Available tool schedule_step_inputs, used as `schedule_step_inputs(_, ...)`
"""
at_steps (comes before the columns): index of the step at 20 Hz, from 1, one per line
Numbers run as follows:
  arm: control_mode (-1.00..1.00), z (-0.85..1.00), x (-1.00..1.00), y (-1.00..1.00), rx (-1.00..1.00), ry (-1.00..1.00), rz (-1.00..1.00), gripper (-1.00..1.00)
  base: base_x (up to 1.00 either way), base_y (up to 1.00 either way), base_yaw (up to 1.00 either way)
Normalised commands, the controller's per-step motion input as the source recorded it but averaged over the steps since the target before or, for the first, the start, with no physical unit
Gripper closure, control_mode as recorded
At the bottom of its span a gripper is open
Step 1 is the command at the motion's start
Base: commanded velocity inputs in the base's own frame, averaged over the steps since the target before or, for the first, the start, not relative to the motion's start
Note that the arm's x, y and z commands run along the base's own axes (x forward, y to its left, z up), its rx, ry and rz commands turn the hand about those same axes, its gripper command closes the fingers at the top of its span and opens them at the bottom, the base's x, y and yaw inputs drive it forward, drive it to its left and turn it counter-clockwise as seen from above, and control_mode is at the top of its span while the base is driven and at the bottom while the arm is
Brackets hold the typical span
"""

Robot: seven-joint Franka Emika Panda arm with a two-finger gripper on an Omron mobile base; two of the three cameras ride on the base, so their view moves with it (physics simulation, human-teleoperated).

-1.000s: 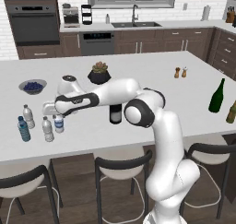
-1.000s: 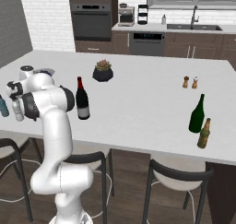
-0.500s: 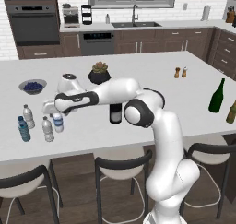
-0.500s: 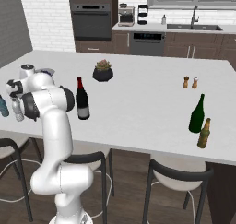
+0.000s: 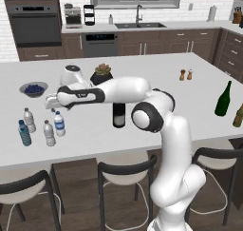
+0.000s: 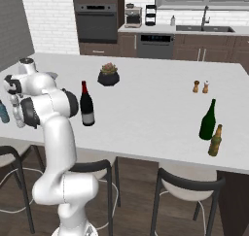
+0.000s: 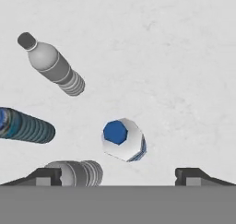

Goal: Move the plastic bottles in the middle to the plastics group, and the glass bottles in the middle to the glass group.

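Note:
My gripper [image 7: 118, 176] is open and hangs just above the blue-label plastic bottle [image 7: 123, 139], which stands free on the counter between the spread fingertips [image 7: 193, 174]. In the left base view the gripper [image 5: 52, 107] is over that bottle [image 5: 59, 123]. The plain greyish bottle [image 5: 49, 132] stands beside it. Left of them is the plastics group: a clear bottle [image 5: 29, 120] and a blue-tinted one [image 5: 23, 132]. The dark wine bottle with a red neck [image 6: 87, 105] stands mid-counter, partly behind my arm. The glass group, a green bottle [image 5: 223, 99] and an amber one [image 5: 238, 116], is at the far right.
A bowl of blueberries [image 5: 33, 88] sits behind the small bottles. A potted plant [image 5: 101, 74] stands at mid-counter, and salt and pepper shakers [image 5: 185, 74] stand further right. Stools line the counter's near edge [image 5: 118, 149].
The jaws have spread wide and let go of the blue-label bottle, which now stands by the other small bottles. The hand has lifted slightly.

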Motion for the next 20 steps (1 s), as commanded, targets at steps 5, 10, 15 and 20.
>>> schedule_step_inputs(5, -1.00, 0.60, -0.44, -0.56, 0.00, -0.03, 0.00, -1.00, 0.00, 0.00, 0.00)
schedule_step_inputs(10, -1.00, 0.48, -0.57, -0.73, -0.01, 0.00, 0.00, -1.00, 0.00, 0.00, 0.00)
schedule_step_inputs(15, -1.00, 0.32, -0.53, -0.82, 0.00, 0.00, 0.00, -1.00, 0.00, 0.00, 0.00)
schedule_step_inputs(20, -1.00, 0.19, -0.25, -0.81, -0.01, 0.00, -0.01, -1.00, 0.00, 0.00, 0.00)
